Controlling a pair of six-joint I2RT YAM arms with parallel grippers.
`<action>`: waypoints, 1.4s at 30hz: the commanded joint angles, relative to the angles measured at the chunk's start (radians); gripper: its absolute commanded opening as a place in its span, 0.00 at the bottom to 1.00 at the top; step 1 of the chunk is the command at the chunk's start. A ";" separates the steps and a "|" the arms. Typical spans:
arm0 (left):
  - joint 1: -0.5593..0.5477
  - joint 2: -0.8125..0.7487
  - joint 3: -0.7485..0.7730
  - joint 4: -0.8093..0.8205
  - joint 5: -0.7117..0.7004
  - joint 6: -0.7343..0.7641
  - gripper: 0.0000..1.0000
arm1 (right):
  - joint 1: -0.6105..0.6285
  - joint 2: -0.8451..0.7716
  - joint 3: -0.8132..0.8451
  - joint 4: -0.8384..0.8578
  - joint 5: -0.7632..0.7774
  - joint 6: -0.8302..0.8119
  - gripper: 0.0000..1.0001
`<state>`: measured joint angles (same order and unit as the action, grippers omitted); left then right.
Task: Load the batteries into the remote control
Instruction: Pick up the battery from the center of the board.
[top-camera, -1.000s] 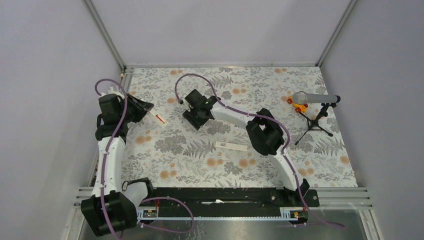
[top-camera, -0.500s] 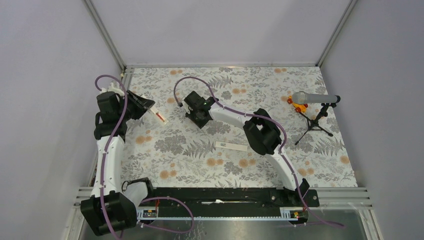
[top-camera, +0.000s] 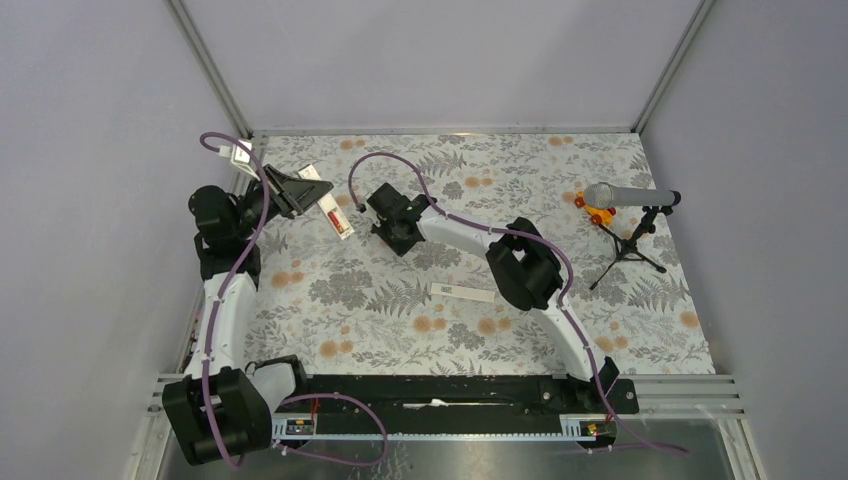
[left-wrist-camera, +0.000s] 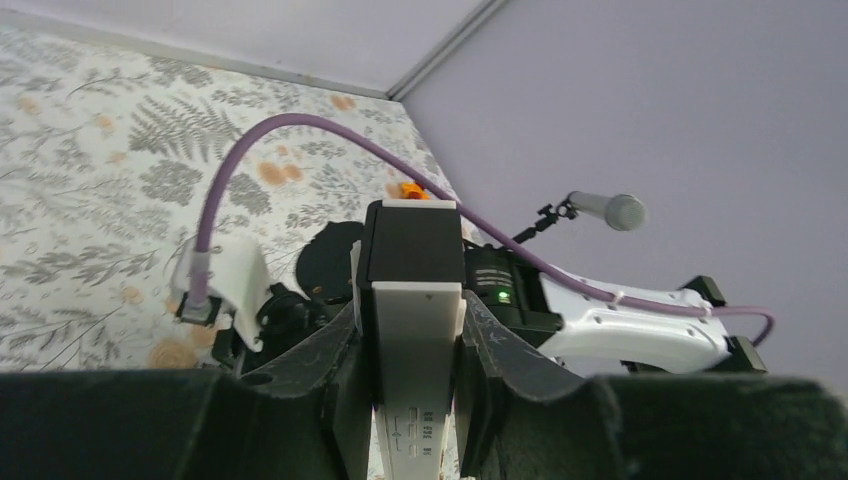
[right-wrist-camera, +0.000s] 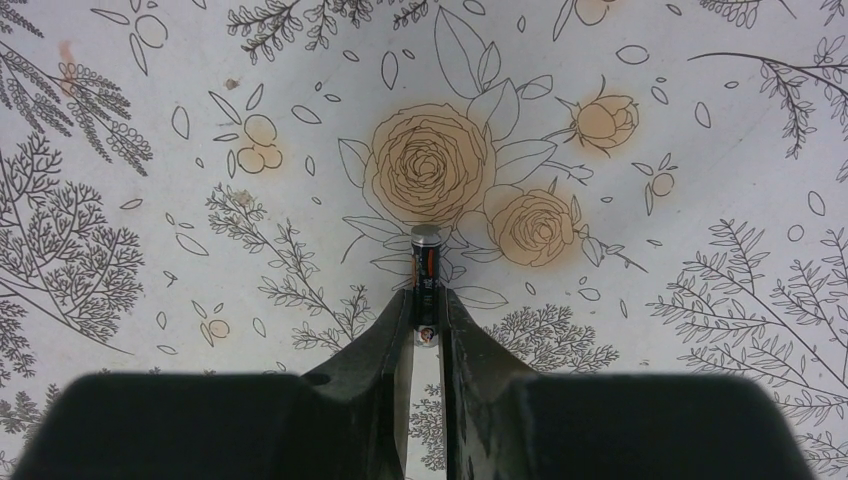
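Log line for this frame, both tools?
left tool: shut on remote control, raised | right tool: shut on battery | cover strip: lying on table

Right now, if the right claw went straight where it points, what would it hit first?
Probably the flowery table, struck first by the battery the right claw grips; distance is unclear.

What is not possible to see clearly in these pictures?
Right wrist view: the battery's rear end, hidden between the right hand's fingers.
Top view: that battery, hidden under the right hand; the remote control's details, too small.
Left wrist view: the remote control's near end, cut off by the bottom edge between the left hand's fingers.
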<state>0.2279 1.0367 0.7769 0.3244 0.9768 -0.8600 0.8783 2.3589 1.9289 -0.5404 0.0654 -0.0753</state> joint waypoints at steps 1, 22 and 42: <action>0.001 -0.013 0.000 0.239 0.099 -0.070 0.00 | 0.008 0.002 -0.021 -0.007 0.022 0.027 0.17; -0.050 -0.003 -0.047 -0.275 -0.219 0.140 0.00 | 0.007 -0.246 -0.162 -0.012 0.017 0.195 0.11; -0.282 0.233 -0.137 0.181 -0.181 -0.176 0.00 | 0.001 -0.528 -0.032 -0.271 -0.187 0.386 0.12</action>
<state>-0.0261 1.2453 0.6266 0.3412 0.7746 -0.9459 0.8787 1.8793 1.8210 -0.7849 -0.0338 0.2745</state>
